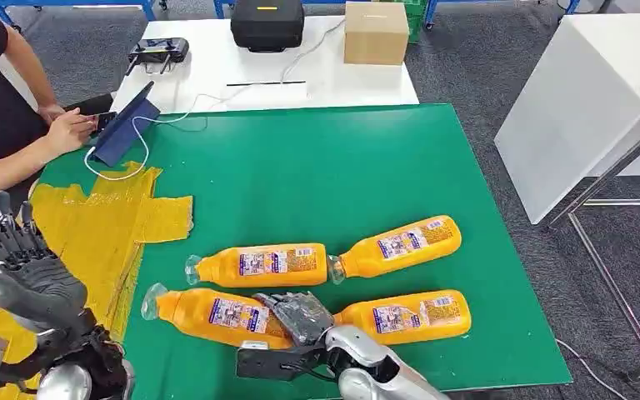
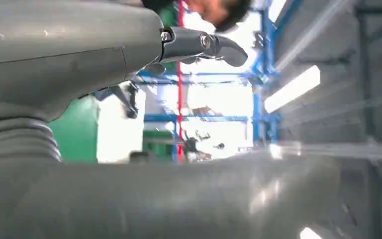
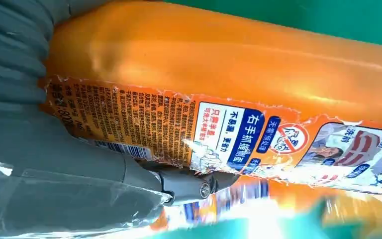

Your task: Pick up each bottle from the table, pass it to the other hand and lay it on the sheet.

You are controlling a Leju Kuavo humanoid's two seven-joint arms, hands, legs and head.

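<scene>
On the green counter (image 1: 317, 167): four orange bottles, all lying flat. Right hand (image 1: 298, 315) grips the near-left bottle (image 1: 217, 315). Left hand (image 1: 8, 242) raised, fingers apart, holding nothing. Yellow sheet (image 1: 108, 225) at left.

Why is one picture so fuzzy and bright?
Left wrist view: the left hand sits too close, so it smears grey, and bright ceiling lights wash out the room behind. Right wrist view: the bottle label reads sharp. Head view: evenly lit, clear.
</scene>
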